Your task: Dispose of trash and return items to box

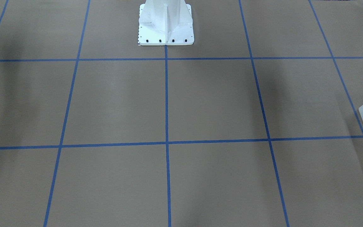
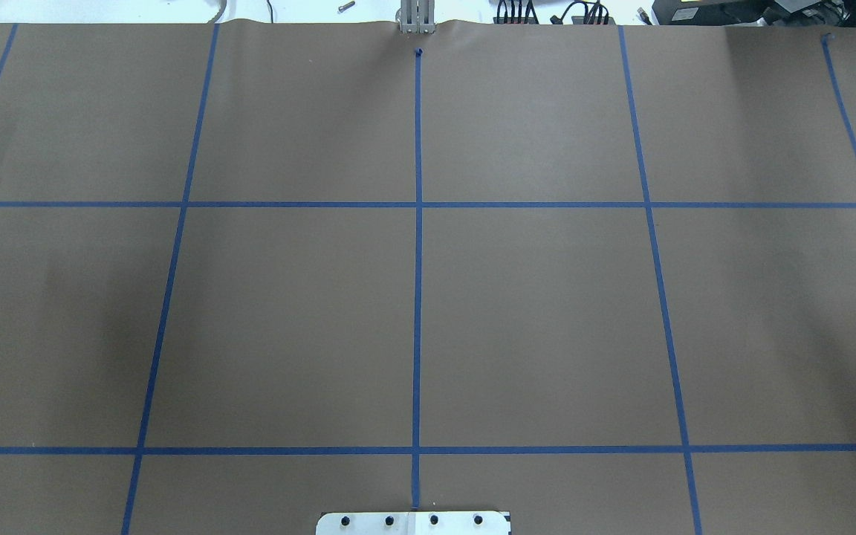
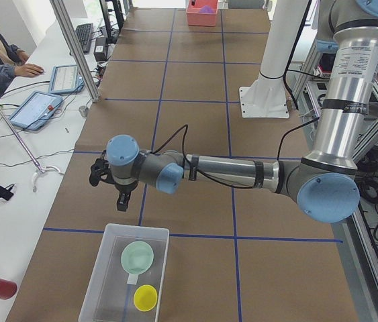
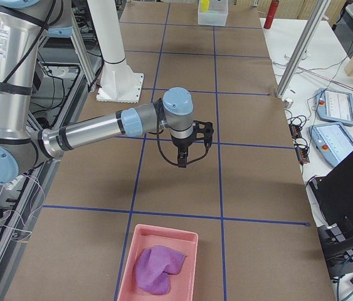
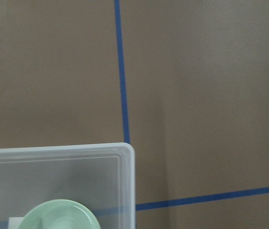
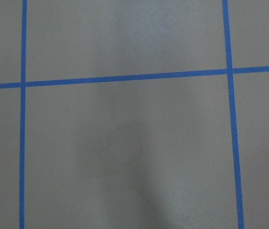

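L hand (image 3: 123,201) near box (image 3: 93,282) w/ bowl (image 3: 137,257) inside; R hand (image 4: 184,162) over table (image 4: 258,188); both open.

Found the bench (image 1: 213,101) covered in matt brown paper, faintly creased, gridded with smooth blue tape (image 1: 166,94). Noted frosted translucent plastic in the box (image 3: 137,229), smooth pale-green plastic in the bowl (image 3: 137,257), glossy yellow plastic in the cup (image 3: 145,297). Marked the pedestal (image 1: 165,25) as white-painted metal with a soft sheen, the pink tray (image 4: 163,229) as smooth plastic, the purple cloth (image 4: 157,268) as soft crumpled fabric. Took the tube of the left arm (image 3: 346,94) for brushed bare metal.
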`<state>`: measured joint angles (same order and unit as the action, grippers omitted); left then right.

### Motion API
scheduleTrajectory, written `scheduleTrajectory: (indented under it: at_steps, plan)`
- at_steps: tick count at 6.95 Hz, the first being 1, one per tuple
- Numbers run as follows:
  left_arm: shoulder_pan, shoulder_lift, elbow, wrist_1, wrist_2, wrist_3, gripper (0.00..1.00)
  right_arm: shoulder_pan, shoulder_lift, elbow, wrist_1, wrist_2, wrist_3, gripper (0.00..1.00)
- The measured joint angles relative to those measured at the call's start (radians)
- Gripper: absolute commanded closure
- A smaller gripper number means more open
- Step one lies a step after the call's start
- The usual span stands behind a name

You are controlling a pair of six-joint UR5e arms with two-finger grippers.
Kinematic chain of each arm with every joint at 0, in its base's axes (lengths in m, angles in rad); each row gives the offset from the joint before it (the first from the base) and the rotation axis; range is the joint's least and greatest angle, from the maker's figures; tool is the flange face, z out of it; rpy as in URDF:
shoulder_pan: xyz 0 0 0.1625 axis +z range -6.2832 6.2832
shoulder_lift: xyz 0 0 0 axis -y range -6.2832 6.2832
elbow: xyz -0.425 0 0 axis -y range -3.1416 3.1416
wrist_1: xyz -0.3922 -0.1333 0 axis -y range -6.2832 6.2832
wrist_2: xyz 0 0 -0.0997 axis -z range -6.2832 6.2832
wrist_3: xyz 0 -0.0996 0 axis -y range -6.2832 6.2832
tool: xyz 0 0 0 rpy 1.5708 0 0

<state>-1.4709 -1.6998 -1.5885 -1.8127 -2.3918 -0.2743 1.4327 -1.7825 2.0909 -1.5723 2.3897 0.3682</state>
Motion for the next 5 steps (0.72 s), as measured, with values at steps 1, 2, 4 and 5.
scheduleTrajectory:
  at_steps: [1, 2, 4, 5]
  plan:
    - [0.035, 0.061, -0.157, 0.102, 0.021, -0.023, 0.03, 0.000, 0.000, 0.000, 0.000, -0.004, 0.000, 0.00]
    - [0.049, 0.136, -0.276, 0.161, 0.029, -0.022, 0.03, -0.001, 0.000, -0.002, -0.001, -0.009, 0.000, 0.00]
    - [0.059, 0.261, -0.405, 0.194, 0.032, 0.031, 0.03, -0.004, 0.000, -0.022, -0.001, -0.032, -0.007, 0.00]
    - [0.061, 0.289, -0.421, 0.197, 0.032, 0.064, 0.02, -0.004, 0.000, -0.033, 0.000, -0.036, -0.011, 0.00]
